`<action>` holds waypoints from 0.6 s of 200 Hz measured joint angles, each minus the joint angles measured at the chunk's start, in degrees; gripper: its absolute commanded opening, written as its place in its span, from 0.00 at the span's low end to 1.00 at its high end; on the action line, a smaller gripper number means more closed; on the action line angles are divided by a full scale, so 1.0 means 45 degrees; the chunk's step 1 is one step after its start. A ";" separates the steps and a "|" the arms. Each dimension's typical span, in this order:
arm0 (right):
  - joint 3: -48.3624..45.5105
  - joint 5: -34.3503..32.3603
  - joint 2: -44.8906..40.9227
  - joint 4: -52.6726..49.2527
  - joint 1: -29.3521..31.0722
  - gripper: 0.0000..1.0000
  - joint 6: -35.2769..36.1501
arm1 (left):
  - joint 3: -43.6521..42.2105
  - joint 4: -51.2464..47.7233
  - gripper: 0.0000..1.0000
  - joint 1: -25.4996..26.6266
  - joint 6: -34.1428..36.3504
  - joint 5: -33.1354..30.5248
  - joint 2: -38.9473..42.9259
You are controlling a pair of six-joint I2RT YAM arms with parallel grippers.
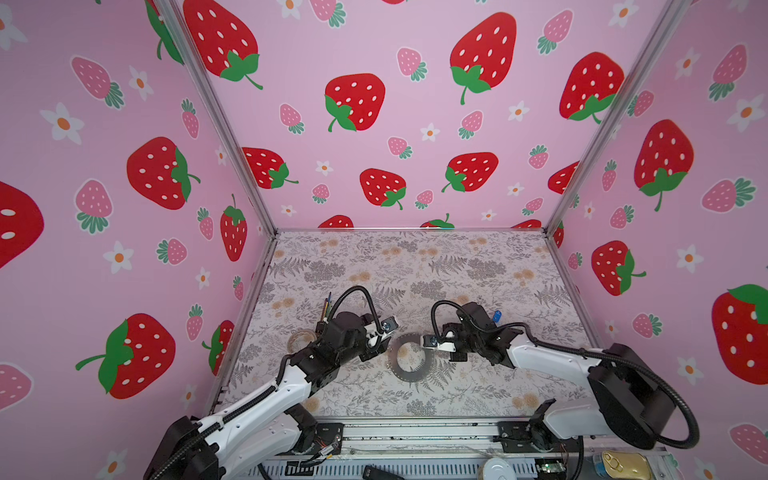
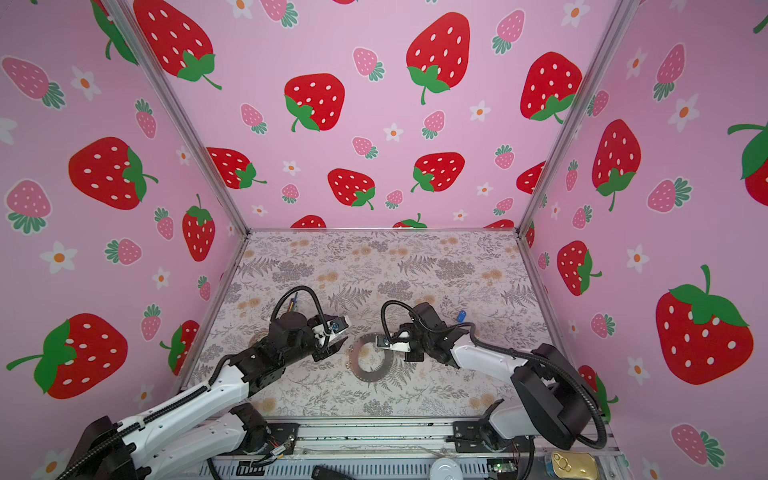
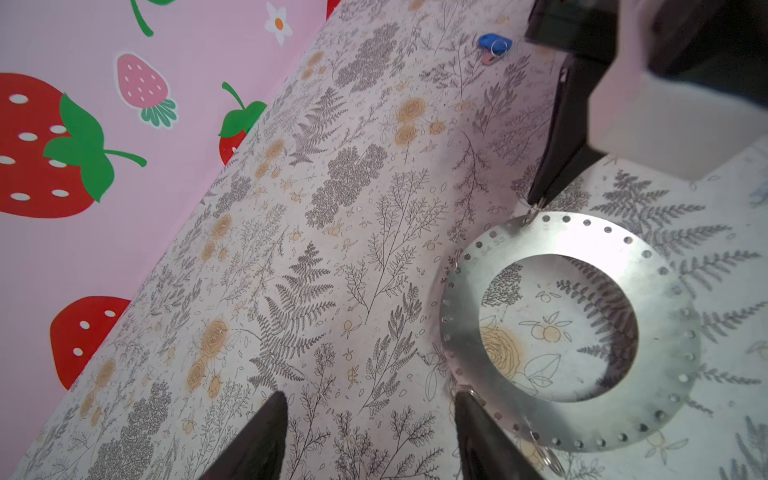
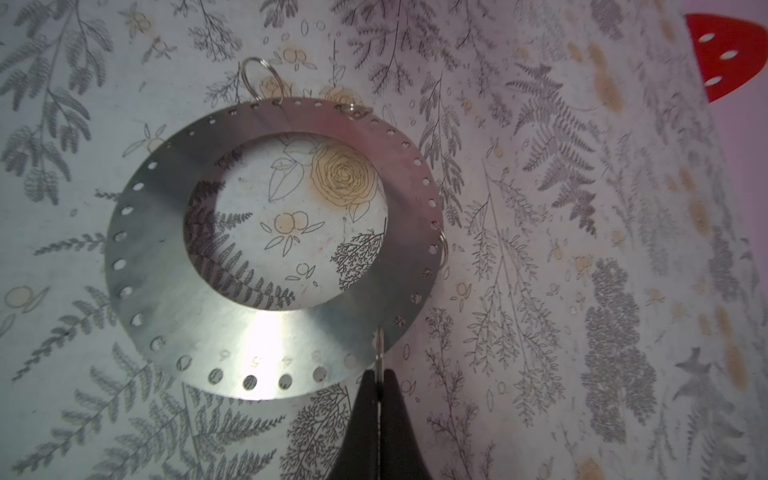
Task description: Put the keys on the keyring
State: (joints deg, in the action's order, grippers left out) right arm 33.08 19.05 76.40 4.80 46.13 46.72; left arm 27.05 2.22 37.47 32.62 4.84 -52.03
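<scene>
- Floral-patterned paper is spread over the bench [image 1: 374, 399], which is closed in by pink walls on three sides.
- Nearest the camera head, a metal rail [image 1: 415, 432] is seen along the bench's front edge, and both arms are mounted at it.
- At mid-bench the keyring [image 1: 409, 374] is found between the two grippers. It is a flat grey metal disc with a wide central hole and a row of small holes around its rim.
- The right gripper [image 4: 379, 372] is closed, its black fingers pinched together on a small wire loop [image 4: 379, 345] set at the keyring's rim on the side facing that arm.
- The left gripper [image 3: 370, 399] is held with its fingers well apart. Both fingers are in the air, above and short of the keyring's rim.
- A larger loop [image 4: 259, 79] is threaded through the rim on the side away from the right gripper.
- A translucent tape roll [image 1: 301, 338] is seen on the bench to the left of the left arm, apart from the keyring.
- Farther back, the keys [image 1: 496, 316], a small blue oval tag with a silver loop, are seen lying on the bench behind the right arm. They are well apart from the keyring and held by neither gripper.
- Farthest off, the walls [image 1: 395, 124] are printed with red and pink strawberries and white flowers.
</scene>
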 measured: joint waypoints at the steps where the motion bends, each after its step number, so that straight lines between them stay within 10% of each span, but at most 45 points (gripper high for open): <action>1: -0.0015 0.0015 -0.0034 0.0019 0.0000 0.00 0.0015 | -0.0005 0.0024 0.62 0.0000 -0.0005 0.0024 0.0034; 120: 0.0903 0.3060 -0.1593 -0.1224 0.0000 0.00 0.0578 | -0.0457 0.0355 0.43 0.1151 0.0845 0.3400 0.2118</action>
State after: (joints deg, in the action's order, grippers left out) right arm 37.15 32.82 69.23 -0.71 46.13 49.32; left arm 24.99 3.81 42.65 36.42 20.14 -42.50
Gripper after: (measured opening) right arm 0.046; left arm 0.438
